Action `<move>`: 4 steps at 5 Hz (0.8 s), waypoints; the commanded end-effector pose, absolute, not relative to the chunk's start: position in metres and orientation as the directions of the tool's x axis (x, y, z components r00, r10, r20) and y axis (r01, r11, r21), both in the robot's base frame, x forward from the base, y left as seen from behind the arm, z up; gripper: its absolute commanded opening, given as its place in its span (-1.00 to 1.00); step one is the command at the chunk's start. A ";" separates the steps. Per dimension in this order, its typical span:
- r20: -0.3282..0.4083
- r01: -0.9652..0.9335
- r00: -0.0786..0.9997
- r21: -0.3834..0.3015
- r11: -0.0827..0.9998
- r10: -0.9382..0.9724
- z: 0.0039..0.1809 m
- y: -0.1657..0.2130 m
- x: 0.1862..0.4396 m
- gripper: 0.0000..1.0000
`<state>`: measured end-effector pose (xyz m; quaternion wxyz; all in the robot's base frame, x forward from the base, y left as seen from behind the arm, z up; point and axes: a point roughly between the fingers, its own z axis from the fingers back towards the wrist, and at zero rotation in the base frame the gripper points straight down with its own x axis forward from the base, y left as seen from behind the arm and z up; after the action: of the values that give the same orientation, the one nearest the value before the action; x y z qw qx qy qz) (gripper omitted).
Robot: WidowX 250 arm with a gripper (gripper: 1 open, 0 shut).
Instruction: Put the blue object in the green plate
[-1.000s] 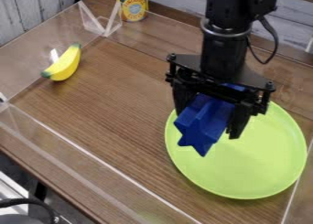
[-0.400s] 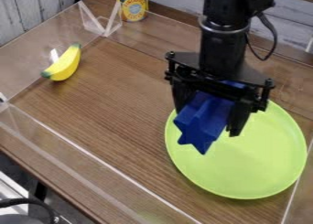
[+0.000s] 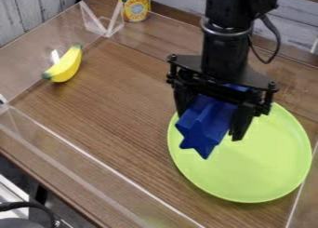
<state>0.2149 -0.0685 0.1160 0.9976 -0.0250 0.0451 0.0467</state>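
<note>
Placing step | black two-fingered tool clamped on royal-blue angular block | block over ten o'clock part of round lime-green plastic plate | next: lower if needed, spread fingers, release inside rim

Exposure OK: mid-bright, fairly even light, source out of frame. Green plate reads flat and saturated, nearly uniform tone. Arm is underexposed, close to black, detail mostly lost in its dark parts. Blue object goes darker up under the gripper. Pale, soft glare streaks on the clear side panel at near left. Wood table shows only a mild sheen. Low res, slightly soft overall; print on the can at the far side unreadable. No obvious motion blur.
</note>
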 end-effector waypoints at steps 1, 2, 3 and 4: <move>-0.041 -0.100 0.994 -0.066 0.993 0.097 0.129 -0.067 0.217 1.00; -0.040 -0.100 0.994 -0.069 0.993 0.097 0.130 -0.067 0.217 1.00; -0.035 -0.096 0.995 -0.082 0.992 0.093 0.131 -0.071 0.216 -1.00; -0.029 -0.089 0.996 -0.096 0.991 0.086 0.131 -0.074 0.216 -1.00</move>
<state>0.2151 -0.0732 0.1205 0.9974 -0.0416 0.0355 0.0473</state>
